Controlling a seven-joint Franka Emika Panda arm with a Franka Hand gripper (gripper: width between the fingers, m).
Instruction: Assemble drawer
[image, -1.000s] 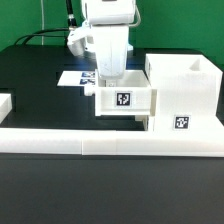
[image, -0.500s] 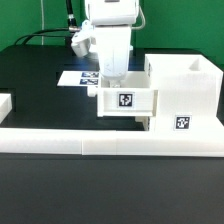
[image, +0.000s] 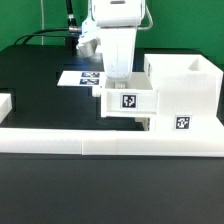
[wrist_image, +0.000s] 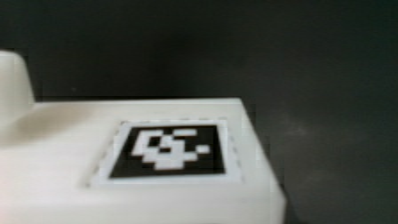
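A small white open-top tray (image: 128, 101) with a tag on its front wall hangs just above the black table, its right side close against the tall white housing (image: 186, 92). My gripper (image: 119, 84) reaches down into the tray from above and is shut on its wall; the fingertips are hidden behind that wall. The housing stands at the exterior view's right and carries a tag low on its front. In the wrist view a white tray surface with a tag (wrist_image: 166, 151) fills the lower left of the frame, and no fingers show. A second tray sits pushed into the housing, below the first.
A long low white border bar (image: 110, 141) runs along the front of the table. The marker board (image: 78, 77) lies flat to the left of the arm. A white block end (image: 5, 103) shows at the exterior view's left edge.
My gripper has moved toward the exterior view's right with the tray in it, bringing the tray closer to the housing.
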